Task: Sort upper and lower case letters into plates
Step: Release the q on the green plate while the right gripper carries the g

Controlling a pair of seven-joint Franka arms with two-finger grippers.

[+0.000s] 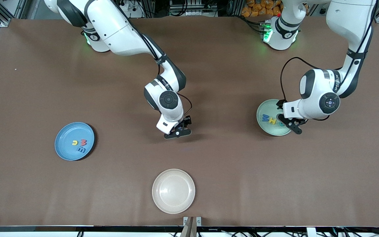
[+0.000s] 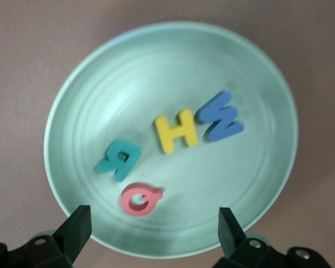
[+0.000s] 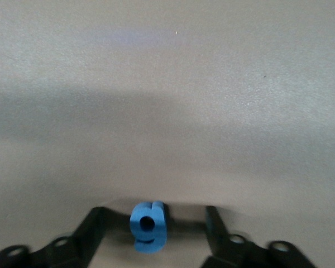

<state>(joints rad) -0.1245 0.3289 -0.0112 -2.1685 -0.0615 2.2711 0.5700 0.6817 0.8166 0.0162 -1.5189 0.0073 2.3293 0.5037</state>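
— Blue, that little g (image 3: 148,226) by the right gripper (image 3: 153,226)?
— Yes, sitting between fingers spread wide, touching neither, over bare brown table (image 1: 229,164) mid-way.
— And the left gripper (image 2: 153,226)?
— Wide apart, empty, above the mint plate (image 2: 89,84) holding four letters. The blue plate (image 1: 63,135) holds three.

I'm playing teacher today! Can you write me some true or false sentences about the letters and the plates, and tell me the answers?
1. The green plate holds four letters. True.
2. The yellow H lies in the blue plate. False: it lies in the green plate.
3. The white plate holds a red letter. False: no letter lies in it.
4. The right gripper has a blue g between its fingers. True.
5. The left gripper holds the pink Q. False: it is open over the green plate.
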